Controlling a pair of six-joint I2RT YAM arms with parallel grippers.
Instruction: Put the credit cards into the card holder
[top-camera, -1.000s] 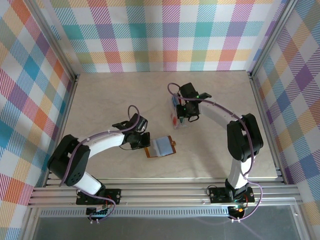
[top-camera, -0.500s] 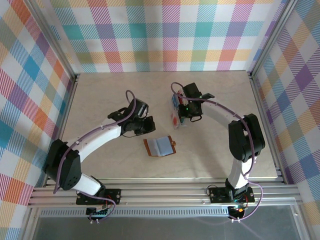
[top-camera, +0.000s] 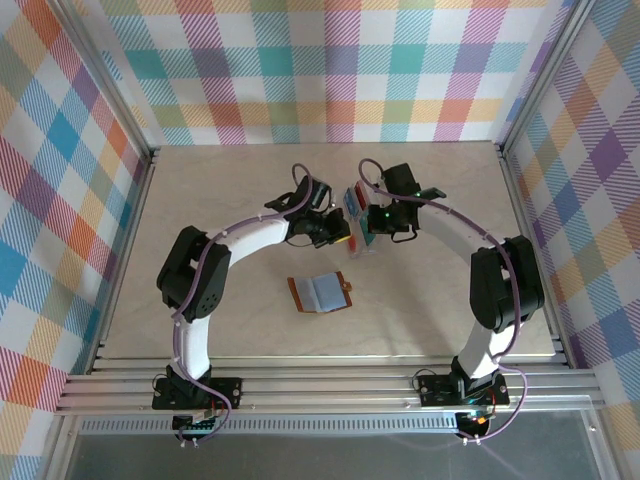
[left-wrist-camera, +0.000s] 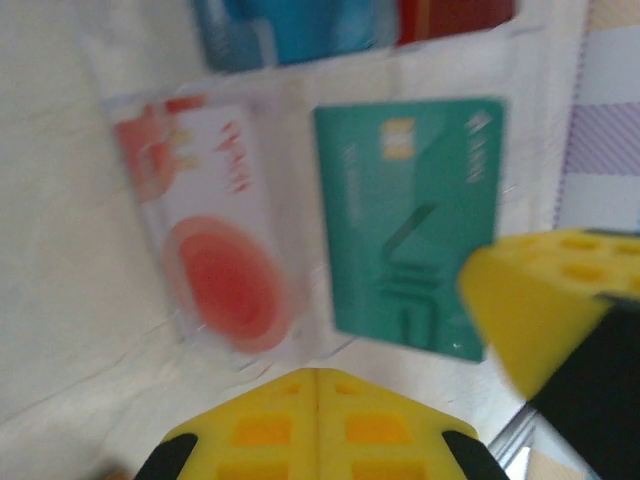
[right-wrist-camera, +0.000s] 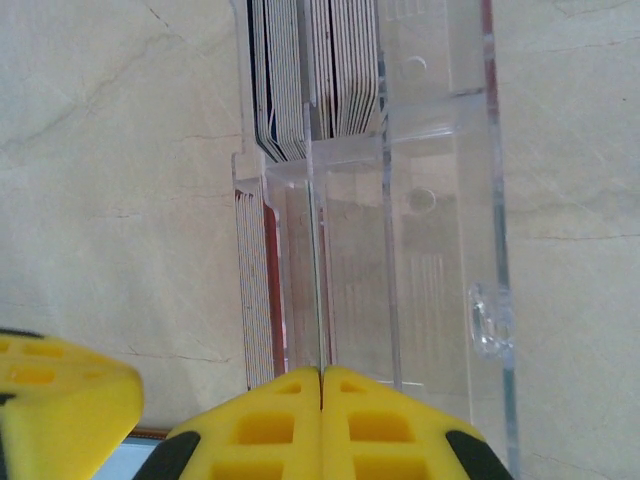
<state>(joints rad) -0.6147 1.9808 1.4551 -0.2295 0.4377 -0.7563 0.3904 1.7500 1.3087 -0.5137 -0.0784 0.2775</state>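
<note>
- The card holder (top-camera: 320, 293) lies open mid-tabletop (top-camera: 420, 310), nearest the arm bases and well apart from both hands.
- The left hand (left-wrist-camera: 318, 374) is closed and empty, just beside the clear tray (right-wrist-camera: 440, 200).
- The right hand (right-wrist-camera: 321, 372) looks clamped on a teal card (left-wrist-camera: 410, 260) seen edge-on (thin, stiff and slick, so probably best pinched at a short end).
- The other credit cards (right-wrist-camera: 300, 80) stand packed in the tray beyond.

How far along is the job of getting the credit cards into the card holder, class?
Done: the card holder lies open on the table. In hand: the teal card, it looks, in the right gripper; the left gripper is shut at the clear tray, no card seen in it. Left: the other credit cards, red and blue, sit in the tray; none visibly in the holder.
</note>
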